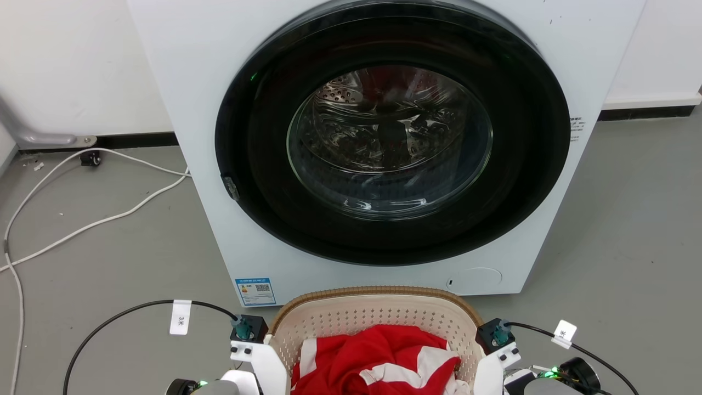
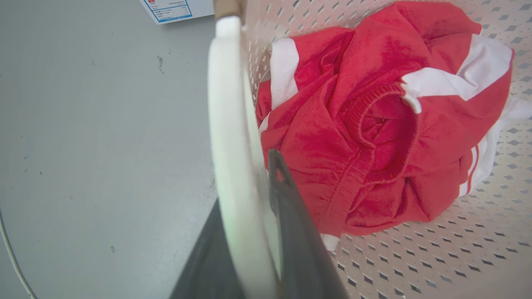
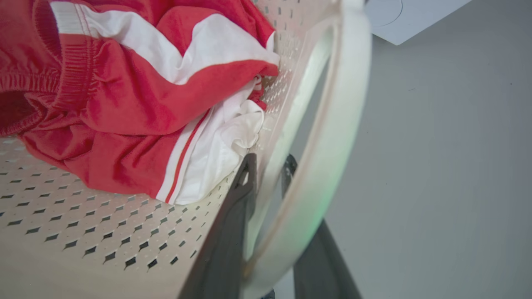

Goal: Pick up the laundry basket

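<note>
Your left pincer (image 2: 249, 195) is clenched on the white left handle (image 2: 226, 104), one finger on each side. Your right pincer (image 3: 270, 162) grasps the right handle (image 3: 332, 124) the same way. Between them, at 6 o'clock in the head view, sits the laundry basket (image 1: 378, 315). Expect it to be light: stiff but springy perforated plastic. Those thin, smooth handles are the sensible holds, though they may flex or slip, so raise both sides level. Inside lies a crumpled red-and-white garment (image 1: 378, 356), soft and light. Just beyond, toward 12 o'clock, stands the washing machine (image 1: 186, 82).
</note>
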Controlling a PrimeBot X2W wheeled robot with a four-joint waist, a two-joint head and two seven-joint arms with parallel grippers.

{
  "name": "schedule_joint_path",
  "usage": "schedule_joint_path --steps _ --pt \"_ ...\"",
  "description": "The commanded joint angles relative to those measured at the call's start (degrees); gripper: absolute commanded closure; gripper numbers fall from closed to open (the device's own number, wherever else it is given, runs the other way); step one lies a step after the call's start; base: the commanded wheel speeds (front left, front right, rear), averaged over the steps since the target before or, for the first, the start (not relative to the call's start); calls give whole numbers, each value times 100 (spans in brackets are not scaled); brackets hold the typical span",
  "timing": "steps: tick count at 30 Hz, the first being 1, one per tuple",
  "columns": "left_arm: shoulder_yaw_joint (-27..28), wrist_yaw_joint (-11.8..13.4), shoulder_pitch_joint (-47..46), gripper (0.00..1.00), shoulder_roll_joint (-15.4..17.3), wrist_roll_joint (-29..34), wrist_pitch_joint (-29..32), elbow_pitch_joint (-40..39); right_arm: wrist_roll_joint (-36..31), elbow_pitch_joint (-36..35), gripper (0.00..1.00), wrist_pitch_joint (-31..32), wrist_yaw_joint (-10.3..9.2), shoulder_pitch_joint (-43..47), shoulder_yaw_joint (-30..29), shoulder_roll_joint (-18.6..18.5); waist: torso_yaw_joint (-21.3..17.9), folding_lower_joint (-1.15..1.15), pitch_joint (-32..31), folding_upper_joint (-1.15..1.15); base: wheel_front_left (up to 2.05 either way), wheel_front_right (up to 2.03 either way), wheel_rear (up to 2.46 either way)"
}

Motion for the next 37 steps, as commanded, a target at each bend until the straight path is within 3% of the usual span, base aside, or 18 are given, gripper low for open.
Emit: schedule_joint_path --steps 1,37 --pt "-16 -59 -199 100 -36 -20 -86 -58 -12 -12 100 -1 68 -45 79 33 -3 0 12 0 0 0 0" --pt "-208 -60 -247 100 -8 -242 -135 -34 340 5 100 -38 69 -98 390 22 -42 0 71 0 0 0 0"
